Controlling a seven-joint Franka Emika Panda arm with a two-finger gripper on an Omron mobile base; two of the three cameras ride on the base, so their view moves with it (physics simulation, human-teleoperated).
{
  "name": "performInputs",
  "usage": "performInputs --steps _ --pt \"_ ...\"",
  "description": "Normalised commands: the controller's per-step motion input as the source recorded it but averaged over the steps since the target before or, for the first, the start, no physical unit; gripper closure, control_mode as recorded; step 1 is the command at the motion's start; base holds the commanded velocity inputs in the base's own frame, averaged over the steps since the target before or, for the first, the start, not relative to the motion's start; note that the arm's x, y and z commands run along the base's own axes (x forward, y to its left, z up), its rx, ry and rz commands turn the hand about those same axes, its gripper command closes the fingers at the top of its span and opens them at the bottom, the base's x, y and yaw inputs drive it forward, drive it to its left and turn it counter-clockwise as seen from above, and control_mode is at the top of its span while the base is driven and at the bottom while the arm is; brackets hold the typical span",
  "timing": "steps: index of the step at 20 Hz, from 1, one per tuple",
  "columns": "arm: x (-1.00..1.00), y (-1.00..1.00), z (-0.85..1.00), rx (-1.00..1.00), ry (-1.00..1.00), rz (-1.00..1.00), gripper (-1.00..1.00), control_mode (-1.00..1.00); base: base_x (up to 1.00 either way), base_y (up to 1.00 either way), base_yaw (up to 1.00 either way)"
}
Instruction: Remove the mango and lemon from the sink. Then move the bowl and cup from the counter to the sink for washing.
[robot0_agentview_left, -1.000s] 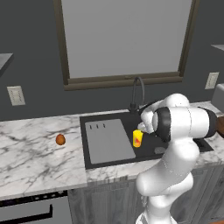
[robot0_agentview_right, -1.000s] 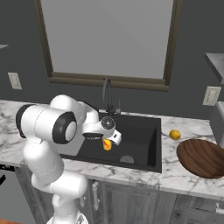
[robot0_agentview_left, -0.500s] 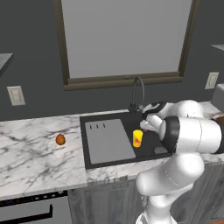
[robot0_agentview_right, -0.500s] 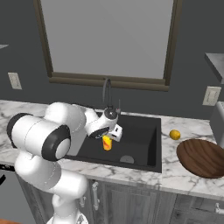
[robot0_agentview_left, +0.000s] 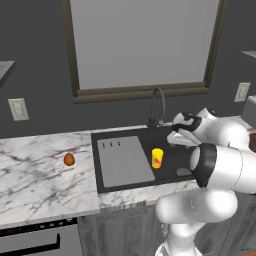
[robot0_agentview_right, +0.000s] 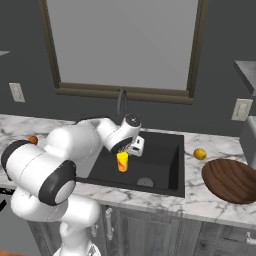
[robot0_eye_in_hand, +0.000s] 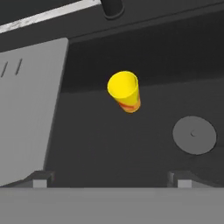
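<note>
The yellow cup (robot0_agentview_left: 157, 158) (robot0_agentview_right: 122, 161) (robot0_eye_in_hand: 124, 92) with a red-orange mark stands upright on the floor of the black sink (robot0_agentview_left: 166, 144) (robot0_agentview_right: 161, 154) (robot0_eye_in_hand: 100, 144). My gripper (robot0_agentview_left: 176, 136) (robot0_agentview_right: 136, 147) (robot0_eye_in_hand: 110, 179) hangs open above and just beside the cup, apart from it, with nothing between its fingers. On the white counter (robot0_agentview_left: 40, 175) left of the sink lies the mango (robot0_agentview_left: 69, 159) (robot0_agentview_right: 32, 140). Right of the sink, the lemon (robot0_agentview_right: 200, 154) and the wide wooden bowl (robot0_agentview_right: 232, 180) rest on the counter.
A grey ribbed drainboard (robot0_agentview_left: 125, 160) (robot0_eye_in_hand: 26, 109) covers the sink's left part. The dark arched faucet (robot0_agentview_left: 157, 107) (robot0_agentview_right: 121, 100) rises behind the basin, close to my hand. A round drain (robot0_eye_in_hand: 194, 134) (robot0_agentview_right: 145, 182) lies near the cup. A window frame spans the back wall.
My hand has drawn up and back from the cup while the arm's elbow swung outward. The cup has stayed where it stands in the sink.
</note>
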Motion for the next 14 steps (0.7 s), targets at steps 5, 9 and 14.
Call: performInputs --steps 5,9,14 --pt "-0.27 -0.09 0.31 -0.08 0.02 0.07 -1.0 -1.0 0.0 0.0 0.0" --pt "-0.29 -0.09 0.28 -0.15 0.0 0.06 -1.0 -1.0 0.0 0.0 0.0" --pt "-0.28 -0.09 0.27 -0.17 0.0 0.04 -1.0 -1.0 0.0 0.0 0.0"
